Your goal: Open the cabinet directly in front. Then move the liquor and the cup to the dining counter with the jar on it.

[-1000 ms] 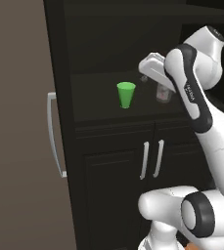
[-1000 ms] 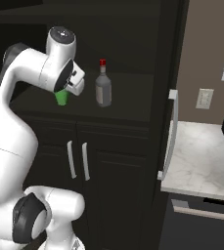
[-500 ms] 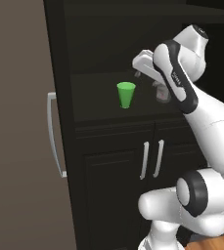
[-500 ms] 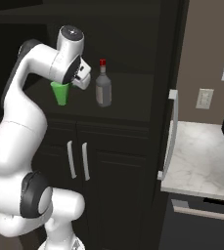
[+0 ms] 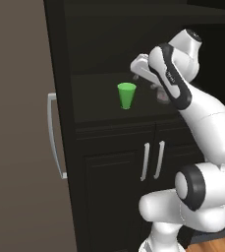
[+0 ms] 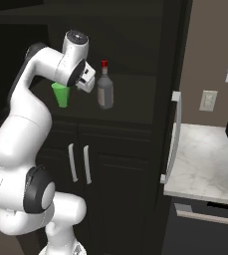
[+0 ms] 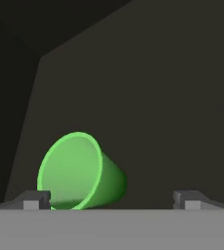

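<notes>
Inside the open cabinet (image 5: 109, 54), the spread, empty gripper (image 7: 112, 199) hovers between the green cup (image 5: 126, 95), frame center, and the red-capped bottle (image 6: 104, 86) beside it

bright green cup (image 5: 126, 95), red-capped greyish liquor (image 6: 104, 87), near-black cabinet (image 5: 109, 44).

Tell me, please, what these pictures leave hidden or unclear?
- Left base view: the liquor is mostly hidden behind the arm.
- Right base view: the cup is partly covered by the tool.
- Hand view: the cup's lower edge is cut off; the cabinet interior is too dark to read.
</notes>
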Available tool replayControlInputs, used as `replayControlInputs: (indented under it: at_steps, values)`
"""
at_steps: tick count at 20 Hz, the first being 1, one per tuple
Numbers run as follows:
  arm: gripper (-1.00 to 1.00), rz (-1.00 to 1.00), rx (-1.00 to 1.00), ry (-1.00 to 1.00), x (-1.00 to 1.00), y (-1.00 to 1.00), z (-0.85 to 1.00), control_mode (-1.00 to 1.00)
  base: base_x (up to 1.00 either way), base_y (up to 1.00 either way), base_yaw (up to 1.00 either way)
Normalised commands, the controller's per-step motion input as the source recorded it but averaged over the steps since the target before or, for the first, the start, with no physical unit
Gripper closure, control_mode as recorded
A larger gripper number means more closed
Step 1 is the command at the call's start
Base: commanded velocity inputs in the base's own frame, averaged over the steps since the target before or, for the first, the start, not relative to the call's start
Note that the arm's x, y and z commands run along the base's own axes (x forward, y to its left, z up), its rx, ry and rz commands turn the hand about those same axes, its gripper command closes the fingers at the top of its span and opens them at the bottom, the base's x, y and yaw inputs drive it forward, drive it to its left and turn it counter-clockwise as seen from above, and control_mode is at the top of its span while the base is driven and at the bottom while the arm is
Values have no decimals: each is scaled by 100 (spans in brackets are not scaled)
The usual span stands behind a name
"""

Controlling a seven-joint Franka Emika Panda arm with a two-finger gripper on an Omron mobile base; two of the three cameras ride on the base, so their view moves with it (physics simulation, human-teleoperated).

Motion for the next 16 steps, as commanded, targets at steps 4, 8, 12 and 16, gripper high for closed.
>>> replayControlInputs:
  at_steps: [4,8,12,16]
  values:
    - [-100,0,0,0,14,0,-16,-100,0,0,0]
    - [-100,1,0,0,3,0,-11,-100,0,0,0]
    - [-100,3,-3,0,0,7,-1,-100,0,0,0]
    - [-100,4,-6,0,0,11,-2,-100,0,0,0]
